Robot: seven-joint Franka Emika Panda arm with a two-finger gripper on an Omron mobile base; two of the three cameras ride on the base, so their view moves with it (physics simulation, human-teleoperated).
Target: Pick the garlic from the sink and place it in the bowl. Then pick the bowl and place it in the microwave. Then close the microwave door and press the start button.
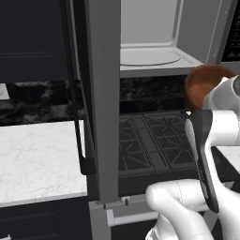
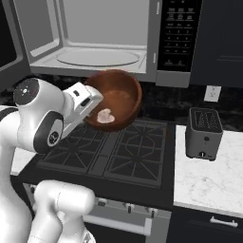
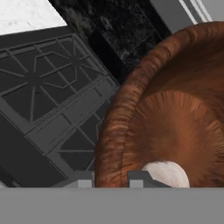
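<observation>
Pinching the bowl's (image 3: 175, 113) near rim, gripper (image 3: 111, 177) fingers one inside and one outside the wall, garlic (image 2: 105, 115) lying inside the tilted bowl, held above the stove grates (image 2: 118, 152), open microwave (image 2: 99, 38) beyond, its door (image 1: 101, 93) swung wide.

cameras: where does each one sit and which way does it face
Left base view: behind the arm to its left, facing forward past the open grey-framed microwave door to the stove; white arm at lower right.
Right base view: behind the arm to its right, facing the open grey microwave and the small grey toaster; arm at lower left, gripper shut on the round reddish-brown bowl.
Hand view: on the hand, looking along the fingertips into the bowl at the pale roundish garlic.
Shared: the bowl and the stove show in all three.
</observation>
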